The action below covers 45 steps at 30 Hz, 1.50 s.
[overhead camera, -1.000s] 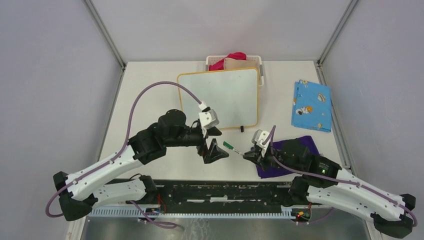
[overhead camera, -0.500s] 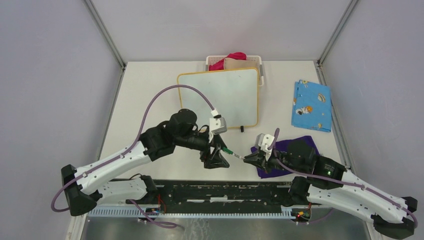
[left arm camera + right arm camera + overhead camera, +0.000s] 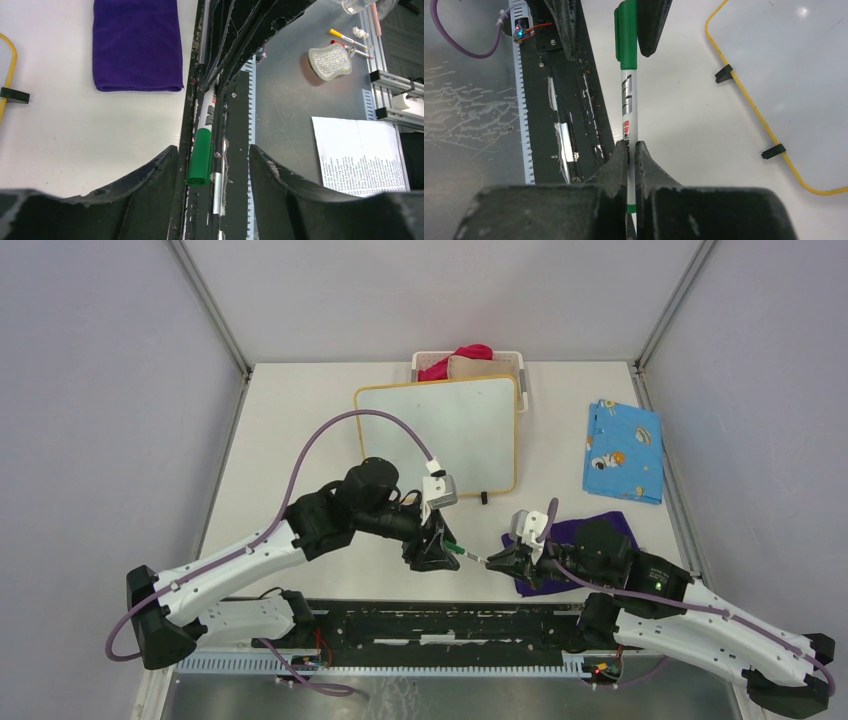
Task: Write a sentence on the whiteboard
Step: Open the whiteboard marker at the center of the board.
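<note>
Near the whiteboard (image 3: 440, 435), right tool (image 3: 627, 147) clamps a marker (image 3: 629, 105), print unreadable; left tool (image 3: 212, 150) seemingly spread round its cap (image 3: 200, 157)

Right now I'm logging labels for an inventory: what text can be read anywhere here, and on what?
Nothing can be quoted as it reads.
marker: black marks and small red print on the barrel, illegible.
printed sheet: dense lines, too small to read.
whiteboard: no writing visible.
</note>
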Each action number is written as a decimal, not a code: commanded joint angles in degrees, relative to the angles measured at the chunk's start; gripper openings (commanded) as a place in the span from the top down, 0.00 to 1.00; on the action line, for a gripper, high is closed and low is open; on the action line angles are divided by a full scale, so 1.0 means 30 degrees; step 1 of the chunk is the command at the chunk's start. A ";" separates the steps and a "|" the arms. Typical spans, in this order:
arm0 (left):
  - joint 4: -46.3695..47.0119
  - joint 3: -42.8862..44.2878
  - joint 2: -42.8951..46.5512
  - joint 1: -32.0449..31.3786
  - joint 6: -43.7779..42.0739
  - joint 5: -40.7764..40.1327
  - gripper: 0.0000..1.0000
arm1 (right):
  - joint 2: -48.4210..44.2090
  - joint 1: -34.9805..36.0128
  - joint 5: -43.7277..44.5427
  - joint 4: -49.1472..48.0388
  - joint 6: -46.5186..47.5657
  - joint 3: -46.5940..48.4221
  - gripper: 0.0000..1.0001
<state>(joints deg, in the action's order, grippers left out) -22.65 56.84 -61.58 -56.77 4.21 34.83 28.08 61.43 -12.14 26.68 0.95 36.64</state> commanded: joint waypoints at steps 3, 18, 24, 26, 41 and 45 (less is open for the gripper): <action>0.0662 0.0445 -0.0066 -0.0054 -0.0574 0.0583 0.47 | -0.0044 -0.0027 -0.0675 -0.0895 0.0153 0.0940 1.00; 0.0667 0.0302 -0.0362 -0.0023 -0.0900 0.1074 0.81 | 0.0223 -0.0027 -0.1069 -0.0983 0.0173 0.0968 1.00; 0.0667 0.0172 -0.0291 -0.0031 -0.0992 0.1178 0.98 | 0.0292 -0.0034 -0.1255 -0.0956 0.0186 0.1086 1.00; 0.0738 0.0085 -0.0223 -0.0031 -0.0992 0.1155 0.98 | 0.0310 -0.0042 -0.1264 -0.0983 0.0205 0.1130 1.00; 0.5057 -0.2237 0.4208 -0.0016 0.2390 -0.5324 0.98 | -0.2642 -0.0028 0.3278 -0.6196 -0.2970 -0.0031 0.26; 0.6381 -0.2704 0.6089 -0.0015 0.3630 -0.7566 0.98 | -0.2721 -0.0023 0.3123 -0.6657 -0.3231 -0.0027 0.24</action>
<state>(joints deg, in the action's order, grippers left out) -12.36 49.54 -48.51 -56.75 8.91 20.97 20.18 61.39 -5.34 12.45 -6.39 36.49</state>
